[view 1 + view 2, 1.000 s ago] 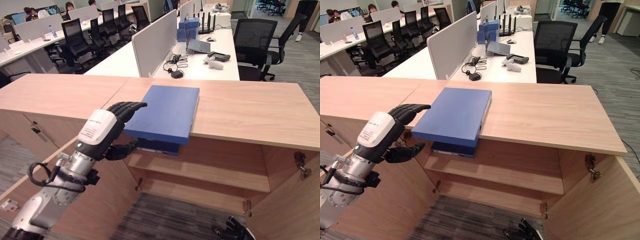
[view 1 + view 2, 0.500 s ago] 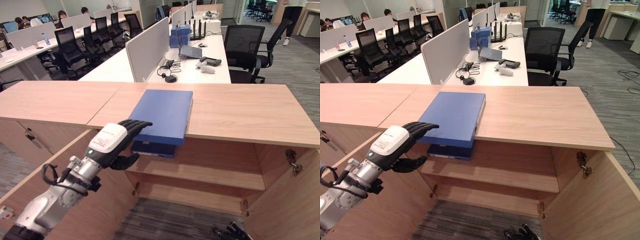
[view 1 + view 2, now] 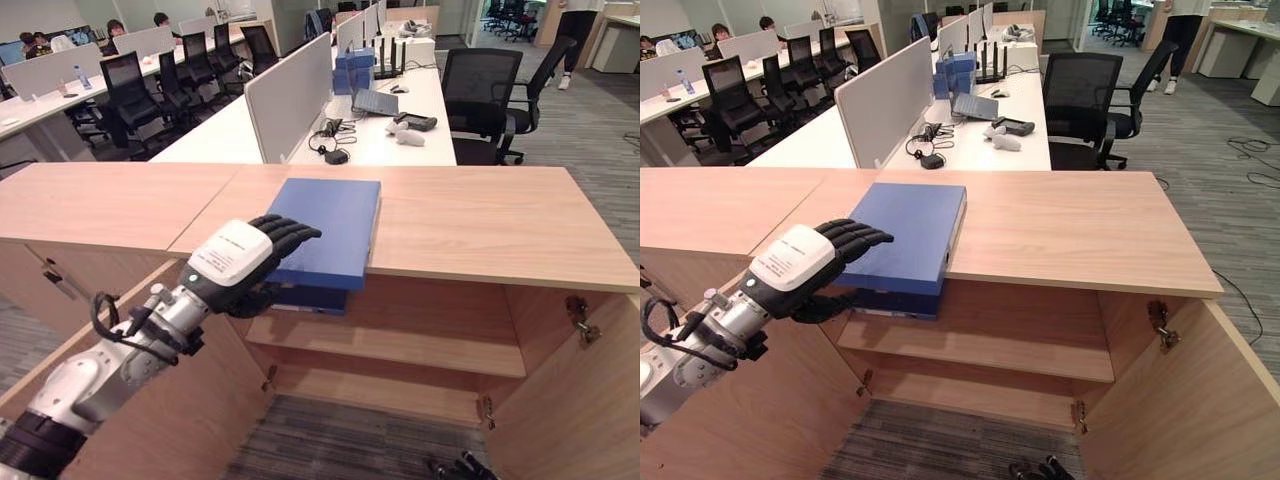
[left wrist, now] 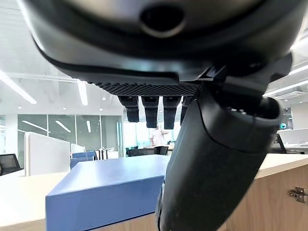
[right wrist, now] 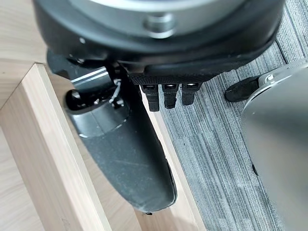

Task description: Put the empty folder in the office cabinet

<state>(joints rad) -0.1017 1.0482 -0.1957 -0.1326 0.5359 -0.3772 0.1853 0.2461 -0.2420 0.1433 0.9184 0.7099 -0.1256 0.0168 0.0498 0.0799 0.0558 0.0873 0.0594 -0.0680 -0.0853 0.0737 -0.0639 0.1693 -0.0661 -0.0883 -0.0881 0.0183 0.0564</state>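
Observation:
A flat blue folder (image 3: 325,225) lies on the wooden cabinet top (image 3: 480,220), its near end sticking out over the open cabinet. My left hand (image 3: 240,262) is at the folder's near left corner. Its straight fingers (image 4: 149,108) reach over the folder's top and the thumb sits below the overhanging end, without clamping it. A second blue folder (image 3: 300,298) lies just under the first, inside the cabinet. My right hand (image 5: 166,94) hangs low over the grey carpet beside a wooden cabinet door, fingers relaxed and holding nothing.
The cabinet stands open, with a bare shelf (image 3: 400,345) and doors swung out at left (image 3: 190,420) and right (image 3: 570,400). Behind the cabinet are white desks with a laptop (image 3: 385,100), cables and black office chairs (image 3: 480,85). People sit and stand far off.
My left hand has moved right and down, so its fingers now lie further over the folder's corner. The folder has stayed put. The camera has shifted a little.

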